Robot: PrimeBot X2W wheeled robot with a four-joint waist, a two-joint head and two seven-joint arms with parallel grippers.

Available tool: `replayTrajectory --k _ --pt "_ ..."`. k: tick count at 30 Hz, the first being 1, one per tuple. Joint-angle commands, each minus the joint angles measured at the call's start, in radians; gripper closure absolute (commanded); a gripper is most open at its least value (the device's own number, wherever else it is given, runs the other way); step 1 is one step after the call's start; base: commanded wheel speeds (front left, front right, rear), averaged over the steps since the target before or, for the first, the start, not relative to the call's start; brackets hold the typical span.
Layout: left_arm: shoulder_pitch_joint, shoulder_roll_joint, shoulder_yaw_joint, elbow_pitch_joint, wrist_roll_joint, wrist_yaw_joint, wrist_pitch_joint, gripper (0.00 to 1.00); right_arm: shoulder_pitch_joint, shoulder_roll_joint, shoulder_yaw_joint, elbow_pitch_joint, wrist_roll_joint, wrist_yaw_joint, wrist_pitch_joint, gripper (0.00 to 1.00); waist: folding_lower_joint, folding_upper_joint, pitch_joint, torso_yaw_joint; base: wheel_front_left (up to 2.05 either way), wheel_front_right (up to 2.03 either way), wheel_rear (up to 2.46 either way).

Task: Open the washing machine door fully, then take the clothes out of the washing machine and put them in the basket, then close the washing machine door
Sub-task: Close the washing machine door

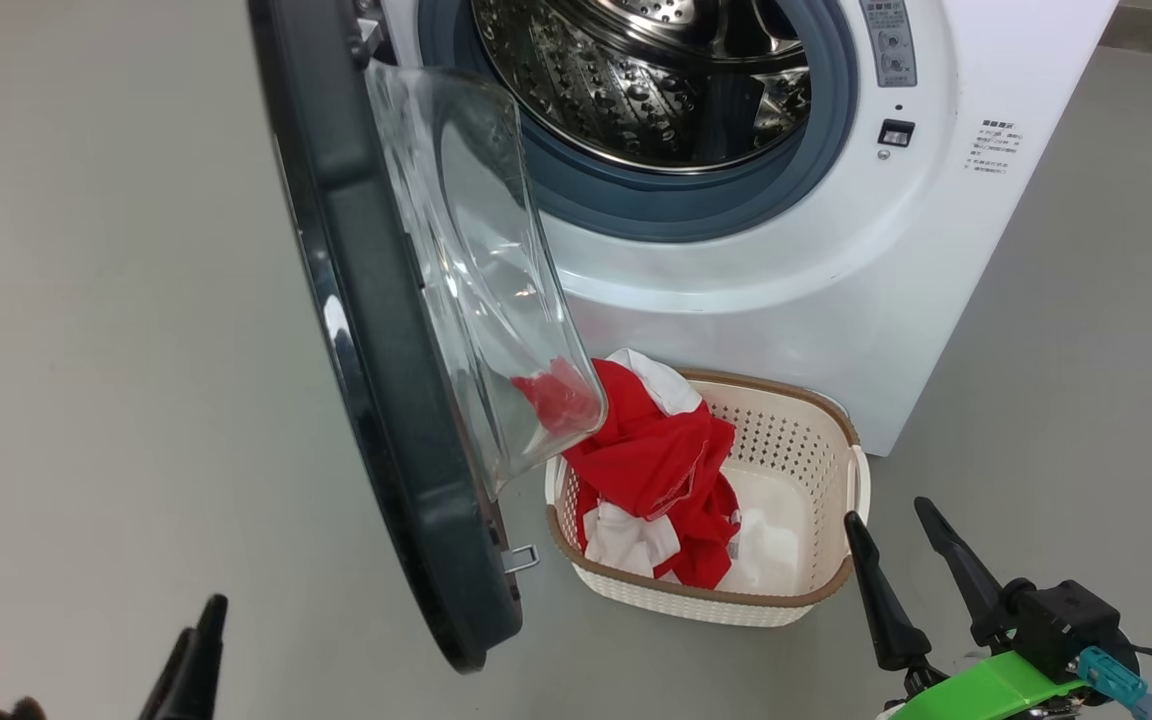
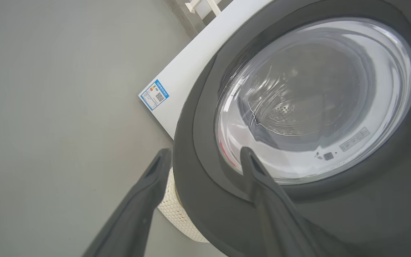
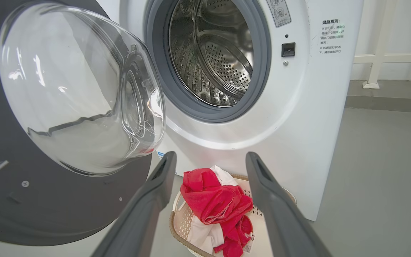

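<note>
The white washing machine (image 1: 836,300) stands with its steel drum (image 3: 212,53) showing bare metal. The washing machine door (image 1: 376,330) hangs open toward me, its glass bowl (image 1: 476,280) bulging over the basket. Red and white clothes (image 1: 656,450) lie heaped in the cream basket (image 1: 696,603) on the floor in front of the machine. My right gripper (image 1: 886,515) is open just right of the basket, and in its wrist view (image 3: 211,155) it points at the clothes (image 3: 216,203). My left gripper (image 1: 198,625) is open at the lower left, facing the door's outer face (image 2: 298,200) near its lower rim.
Bare grey floor (image 1: 86,350) spreads left of the door. A white railing post (image 3: 373,53) and a low ledge run behind the machine on the right. A blue label (image 2: 154,94) sits on the machine's front panel.
</note>
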Motion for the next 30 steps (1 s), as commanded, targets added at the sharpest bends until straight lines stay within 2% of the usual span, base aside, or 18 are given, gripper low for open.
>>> replayTrajectory --k 1,7,10,14,22,30 --pt "-0.019 0.047 -0.01 0.008 0.022 -0.007 -0.057 0.0 -0.025 -0.002 0.029 -0.02 0.01 0.005 -0.006 0.0 0.0 0.0 -0.001 -0.002 0.0 0.0 0.0" --pt "-0.034 0.07 -0.098 0.074 0.069 -0.007 -0.126 0.0 -0.024 -0.002 0.032 -0.019 0.013 0.005 -0.006 0.0 0.0 0.0 -0.004 -0.005 0.0 0.0 0.0" --pt "-0.046 0.07 -0.105 0.095 0.112 -0.007 -0.136 0.0 -0.025 -0.002 0.03 -0.018 0.014 0.005 -0.006 0.0 0.0 0.0 -0.005 -0.005 0.0 0.0 0.0" --pt "-0.046 0.035 -0.033 0.088 0.251 -0.007 -0.137 0.0 -0.024 -0.002 0.027 -0.019 0.015 0.005 -0.006 0.0 0.0 0.0 -0.006 -0.004 0.0 0.0 0.0" --pt "-0.016 -0.049 0.098 0.042 0.595 -0.007 -0.137 0.0 -0.025 -0.002 0.025 -0.019 0.016 0.005 -0.006 0.0 0.0 0.0 -0.005 -0.007 0.0 0.0 0.0" --pt "0.003 -0.139 0.221 -0.036 0.868 -0.007 -0.137 0.0 -0.032 -0.002 0.016 -0.02 0.012 0.005 -0.006 0.0 0.0 0.0 0.001 -0.009 0.0 0.0 0.0"
